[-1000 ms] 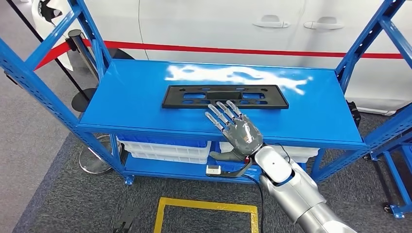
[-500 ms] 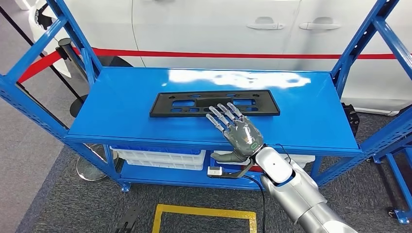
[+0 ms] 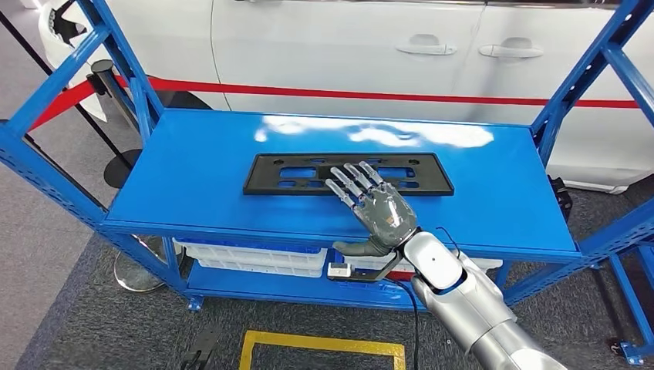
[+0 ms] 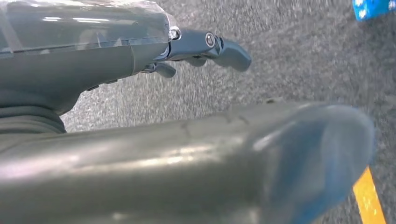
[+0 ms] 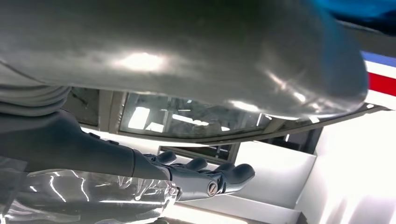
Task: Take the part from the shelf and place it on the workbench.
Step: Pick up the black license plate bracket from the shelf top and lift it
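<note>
shelf top (image 3: pixel 193 177): glossy blue painted metal, glare streak at 12 o'clock. part (image 3: pixel 270 176): matt black plastic. right hand (image 3: pixel 375 206): grey plastic, silver metal arm. floor (image 3: pixel 116 324): rough grey carpet.

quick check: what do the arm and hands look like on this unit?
Right arm: glossy silver shell with a blue accent at a joint and a black cable looping by the wrist. Right hand: dark grey back, metallic segmented fingers, thick grey thumb. Left hand: grey, dark fingers, clear film wrap.

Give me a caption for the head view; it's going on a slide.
The robot's open right hand reaches over the black part lying flat on the blue shelf, a white car behind.
</note>
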Controlling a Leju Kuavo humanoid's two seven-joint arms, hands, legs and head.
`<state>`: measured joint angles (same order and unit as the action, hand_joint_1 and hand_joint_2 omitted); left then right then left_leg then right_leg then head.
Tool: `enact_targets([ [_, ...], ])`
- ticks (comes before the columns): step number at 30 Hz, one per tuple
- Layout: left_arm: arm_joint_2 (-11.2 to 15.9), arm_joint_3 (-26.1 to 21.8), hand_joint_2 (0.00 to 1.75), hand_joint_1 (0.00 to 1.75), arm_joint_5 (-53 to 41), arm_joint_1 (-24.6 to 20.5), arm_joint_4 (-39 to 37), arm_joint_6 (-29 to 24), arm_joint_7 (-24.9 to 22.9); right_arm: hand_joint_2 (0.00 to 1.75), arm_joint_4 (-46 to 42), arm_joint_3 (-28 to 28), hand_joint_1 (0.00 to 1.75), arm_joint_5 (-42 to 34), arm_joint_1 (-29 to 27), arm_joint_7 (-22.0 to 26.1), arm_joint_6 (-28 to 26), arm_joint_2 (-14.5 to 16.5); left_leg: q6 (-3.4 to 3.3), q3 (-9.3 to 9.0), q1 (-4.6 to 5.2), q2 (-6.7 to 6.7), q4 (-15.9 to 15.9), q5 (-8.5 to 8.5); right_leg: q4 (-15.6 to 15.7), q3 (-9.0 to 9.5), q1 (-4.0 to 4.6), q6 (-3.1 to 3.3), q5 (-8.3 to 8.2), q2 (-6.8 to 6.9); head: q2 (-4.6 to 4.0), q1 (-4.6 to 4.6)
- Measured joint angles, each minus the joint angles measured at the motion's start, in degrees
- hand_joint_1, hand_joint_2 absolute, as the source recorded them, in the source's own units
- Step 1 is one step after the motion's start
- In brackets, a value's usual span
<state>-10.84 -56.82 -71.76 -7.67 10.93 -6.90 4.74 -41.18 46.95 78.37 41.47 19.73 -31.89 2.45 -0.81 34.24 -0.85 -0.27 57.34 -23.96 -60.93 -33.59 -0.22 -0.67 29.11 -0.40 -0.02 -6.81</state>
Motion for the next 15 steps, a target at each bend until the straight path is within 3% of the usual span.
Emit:
enact_targets([
  [3,0.01,-0.01,0.0,0.0,0.0,-0.07,-0.01,-0.05,0.11,0.0,0.18,0.01,0.0,-0.19,-0.2,0.07,0.07,-0.02,-0.49,-0.07,0.03,0.04,-0.13,-0.08,-11.23,-5.85,-0.18,-0.49,5.04,0.07,0.0,0.0],
  [4,0.0,-0.01,0.0,0.0,-0.03,-0.05,-0.01,-0.02,0.22,0.0,0.28,0.02,0.0,-0.57,-0.33,0.26,0.27,-0.02,-0.53,-0.09,0.06,0.02,-0.11,-0.13,-13.65,-7.34,-0.22,-0.58,5.4,0.07,0.0,0.0],
  [5,-0.04,-0.01,0.0,0.0,-0.09,-0.02,-0.01,0.01,0.32,0.0,0.38,0.02,0.0,-1.1,-0.41,0.55,0.57,-0.03,-0.52,-0.15,0.06,-0.01,-0.08,-0.19,-13.8,-7.76,-0.26,-0.61,4.51,0.08,0.0,0.0],
  [6,-0.08,-0.01,0.0,0.0,-0.16,-0.01,-0.01,0.03,0.43,0.0,0.46,0.02,0.0,-1.71,-0.42,0.88,0.97,-0.03,-0.45,-0.23,0.06,-0.05,-0.01,-0.28,-11.7,-7.06,-0.31,-0.56,2.63,0.09,0.0,0.0],
  [8,-0.19,-0.01,0.0,0.0,-0.34,-0.07,-0.01,0.04,0.53,0.0,0.6,0.02,0.0,-2.81,-0.13,1.49,2.0,-0.01,-0.1,-0.39,0.14,-0.15,0.26,-0.59,-3.69,-3.49,-0.34,-0.23,-1.69,0.11,0.0,0.01],
  [9,-0.22,-0.01,0.0,0.0,-0.48,-0.14,-0.01,0.05,0.56,0.0,0.69,0.02,0.0,-3.2,0.09,1.72,2.55,0.05,0.14,-0.38,0.25,-0.19,0.46,-0.75,-0.39,-2.01,-0.26,-0.03,-2.94,0.1,0.0,0.01],
  [11,-0.28,-0.01,0.0,0.0,-0.81,-0.26,-0.01,0.1,0.56,0.0,1.05,0.02,0.0,-3.81,0.54,2.16,3.85,0.27,0.69,-0.27,0.41,-0.2,0.63,-0.93,2.39,-0.86,-0.03,0.41,-3.44,0.04,0.0,-0.01],
  [13,-0.32,0.0,0.0,0.0,-1.08,-0.39,-0.01,0.22,0.48,0.0,1.57,0.02,0.0,-4.02,1.03,2.44,5.01,0.74,1.31,-0.2,0.31,-0.14,0.61,-1.03,2.64,-0.9,-0.05,0.98,-3.66,-0.06,0.0,-0.01],
  [15,-0.35,0.02,0.0,0.0,-1.27,-0.58,-0.01,0.3,0.4,0.0,2.19,0.02,0.0,-3.96,1.82,2.62,5.92,1.55,1.95,0.61,0.18,-0.08,2.51,-2.41,3.02,-0.75,-0.28,1.65,-3.9,-0.06,0.0,-0.02],
])
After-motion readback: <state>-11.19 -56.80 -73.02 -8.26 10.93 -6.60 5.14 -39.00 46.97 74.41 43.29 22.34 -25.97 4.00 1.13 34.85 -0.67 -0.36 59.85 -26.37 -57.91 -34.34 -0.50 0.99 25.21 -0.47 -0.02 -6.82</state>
